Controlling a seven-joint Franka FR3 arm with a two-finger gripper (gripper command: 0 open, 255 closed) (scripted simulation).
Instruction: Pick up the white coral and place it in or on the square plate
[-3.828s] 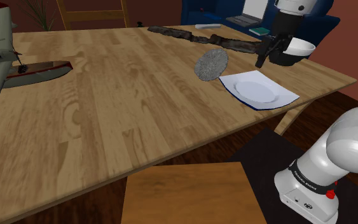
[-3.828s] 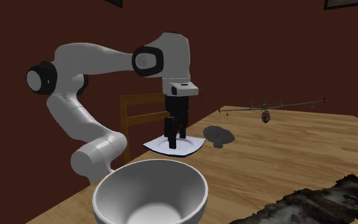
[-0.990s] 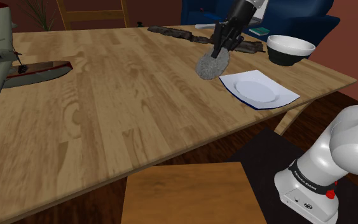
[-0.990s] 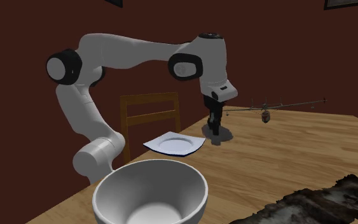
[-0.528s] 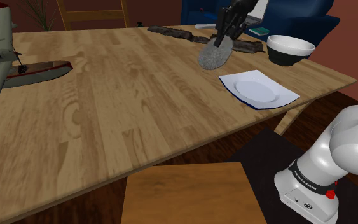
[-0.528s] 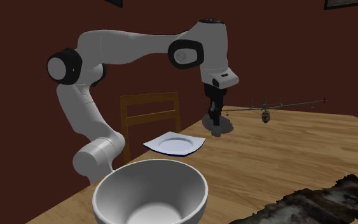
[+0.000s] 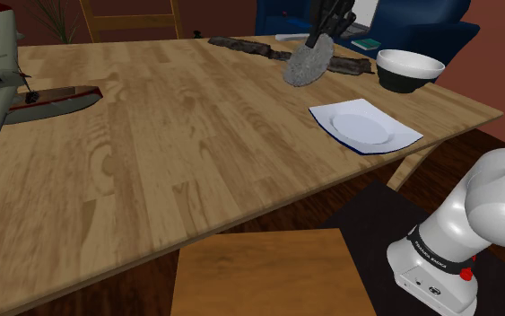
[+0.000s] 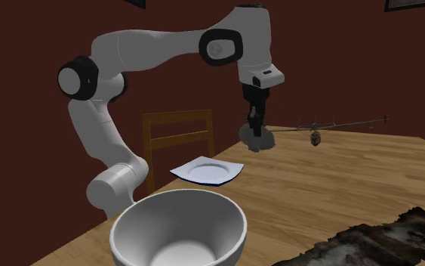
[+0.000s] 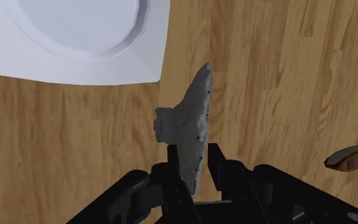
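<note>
Checking the shoulder view first, I find the fingers [image 7: 318, 39] clamped on the top edge of the grey speckled coral [image 7: 306, 65]. The coral hangs above the table [image 7: 196, 135], beyond the square plate [image 7: 409, 136] and well apart from it. A white bowl [image 7: 410, 68] stands near the plate's far corner.

Second exterior view: the coral [image 8: 256, 139] hangs under the fingers [image 8: 254, 118], clear of the table, higher than the plate [image 8: 182, 172] and toward that view's right of it.

Wrist view: both fingers [image 9: 217, 162] press the thin coral [image 9: 192, 124] edge-on. The plate [image 9: 147, 67] shows one corner on the table beyond, beside the coral rather than under it.
</note>
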